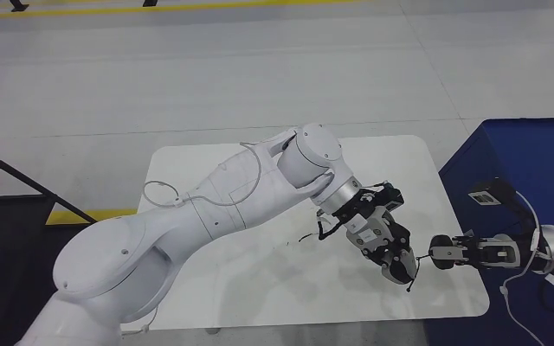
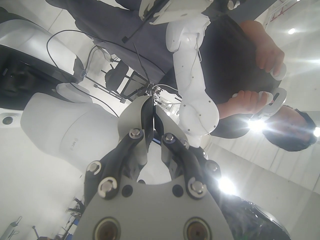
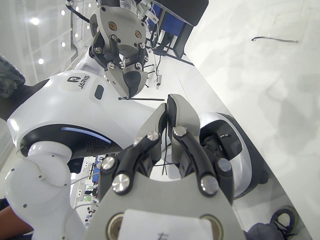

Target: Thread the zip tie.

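Note:
Above the right part of the white table (image 1: 208,177), my two grippers meet tip to tip. The right gripper (image 1: 440,253) (image 3: 167,101) is shut on a thin black zip tie strap (image 3: 165,126) whose tail hangs out behind the fingers. Facing it, the left gripper (image 1: 435,253) (image 3: 128,96) is shut on a black zip tie (image 3: 145,99) held aslant, its free end almost touching the right fingertips. The left wrist view has the left gripper (image 2: 151,97) shut on a strap (image 2: 140,63) that runs toward the right gripper (image 2: 147,16). I cannot tell whether both hold one tie.
A loose black zip tie (image 3: 275,39) (image 1: 305,235) lies on the table near the middle. A blue box (image 1: 511,164) with a black unit (image 1: 489,195) stands off the table's right edge, close to the right arm. The table's front edge is near the grippers.

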Robot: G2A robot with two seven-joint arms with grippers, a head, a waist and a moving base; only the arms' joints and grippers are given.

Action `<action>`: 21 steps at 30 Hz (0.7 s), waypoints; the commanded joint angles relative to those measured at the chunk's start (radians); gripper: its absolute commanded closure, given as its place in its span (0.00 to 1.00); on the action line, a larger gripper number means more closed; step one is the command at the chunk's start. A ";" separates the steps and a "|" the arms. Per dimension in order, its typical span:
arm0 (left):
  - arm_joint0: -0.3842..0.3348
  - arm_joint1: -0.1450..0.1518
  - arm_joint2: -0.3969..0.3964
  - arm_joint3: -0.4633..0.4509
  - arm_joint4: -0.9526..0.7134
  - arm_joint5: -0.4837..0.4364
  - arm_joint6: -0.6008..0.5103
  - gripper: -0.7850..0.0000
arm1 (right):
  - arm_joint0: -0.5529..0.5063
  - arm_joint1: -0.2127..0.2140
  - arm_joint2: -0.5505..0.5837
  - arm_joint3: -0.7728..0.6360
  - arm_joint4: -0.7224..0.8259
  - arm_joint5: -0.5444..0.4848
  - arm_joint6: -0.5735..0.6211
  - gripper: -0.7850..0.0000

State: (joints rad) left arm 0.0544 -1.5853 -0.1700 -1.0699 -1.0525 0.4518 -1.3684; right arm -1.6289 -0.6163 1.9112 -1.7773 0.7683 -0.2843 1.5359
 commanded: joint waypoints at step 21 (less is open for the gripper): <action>0.014 0.000 0.000 0.003 -0.006 0.006 0.006 1.00 | 0.000 0.000 0.000 0.000 0.000 0.000 0.000 1.00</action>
State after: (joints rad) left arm 0.0679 -1.5843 -0.1700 -1.0678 -1.0567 0.4582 -1.3621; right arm -1.6289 -0.6163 1.9112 -1.7773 0.7683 -0.2843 1.5359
